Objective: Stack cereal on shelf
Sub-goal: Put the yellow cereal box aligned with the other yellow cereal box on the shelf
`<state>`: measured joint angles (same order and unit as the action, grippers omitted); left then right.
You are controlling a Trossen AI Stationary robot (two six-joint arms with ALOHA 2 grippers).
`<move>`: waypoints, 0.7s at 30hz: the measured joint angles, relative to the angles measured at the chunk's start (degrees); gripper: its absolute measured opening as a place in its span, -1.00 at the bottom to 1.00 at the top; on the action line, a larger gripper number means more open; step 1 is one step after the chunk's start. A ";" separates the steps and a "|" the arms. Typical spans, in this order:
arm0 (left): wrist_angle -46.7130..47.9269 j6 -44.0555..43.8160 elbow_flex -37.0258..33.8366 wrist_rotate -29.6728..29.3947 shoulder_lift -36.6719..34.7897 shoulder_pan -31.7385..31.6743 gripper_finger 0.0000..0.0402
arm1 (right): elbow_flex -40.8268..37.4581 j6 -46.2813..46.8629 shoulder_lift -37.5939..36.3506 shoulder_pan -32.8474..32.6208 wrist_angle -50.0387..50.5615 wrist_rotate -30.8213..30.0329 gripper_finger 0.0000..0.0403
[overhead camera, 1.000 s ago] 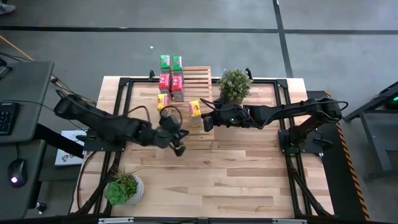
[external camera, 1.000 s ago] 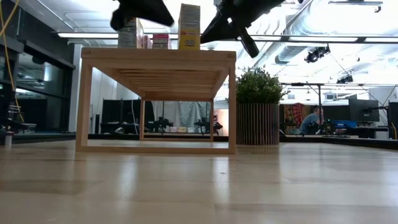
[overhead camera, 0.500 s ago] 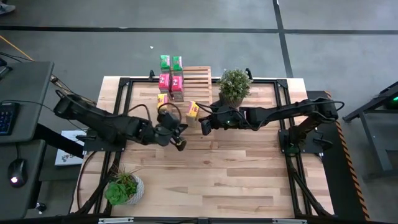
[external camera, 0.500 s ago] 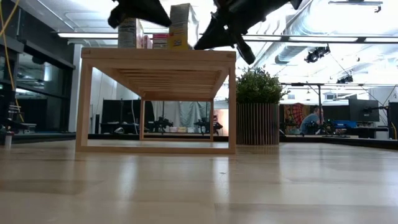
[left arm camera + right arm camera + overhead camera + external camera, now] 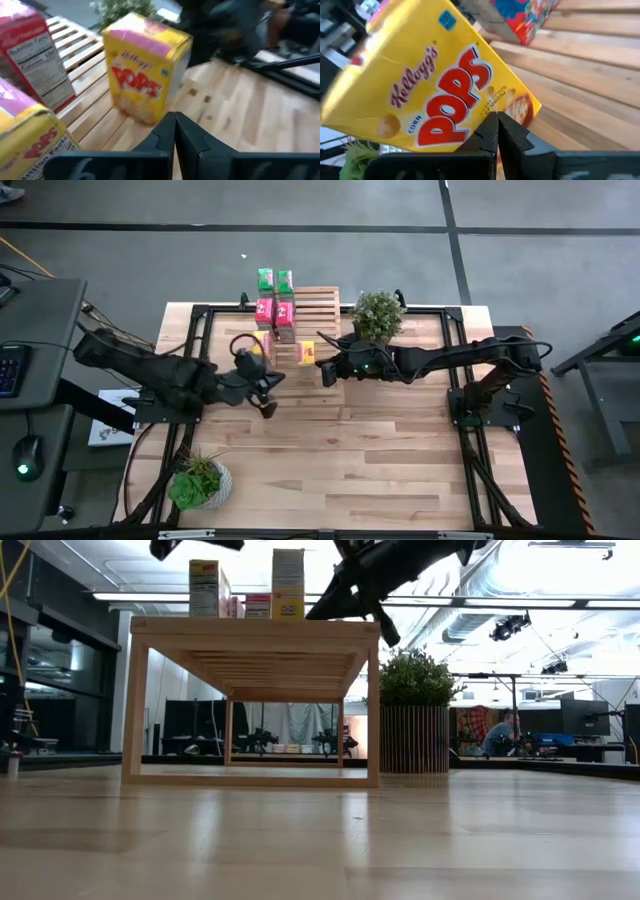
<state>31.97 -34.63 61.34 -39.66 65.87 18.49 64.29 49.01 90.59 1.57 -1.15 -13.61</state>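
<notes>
The shelf stands at the table's far middle, and the cereal boxes stand upright on it: two green, two red and a yellow one. A second yellow box stands on the shelf's near part. My right gripper is shut, right beside that box's right side. My left gripper is shut and hangs over the table in front of the shelf, apart from the boxes. The left wrist view shows the yellow box ahead of it. My right gripper has its shut fingertips against the yellow box's broad printed face, low down near the bottom corner. The fingers come from the table's right, slanting a little down. The box stands upright with its bottom on the shelf's slats.
A potted plant stands just right of the shelf, close behind my right arm. A smaller plant sits at the near left corner. Bare tabletop spreads across the near and middle part.
My right gripper has gone slightly toward the table's left, staying shut, and pushed the yellow box a little along the shelf. The box leaned over midway and now stands upright slightly farther left. My left gripper, also shut, has drawn back toward the left edge and risen.
</notes>
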 joint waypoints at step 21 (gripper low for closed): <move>-0.16 4.87 0.04 3.46 -14.74 1.07 -1.00 | 3.70 6.28 7.98 0.25 -7.93 1.76 -1.00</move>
<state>31.81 -29.76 61.39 -36.20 51.13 19.56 68.00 55.30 98.57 1.83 -9.08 -11.85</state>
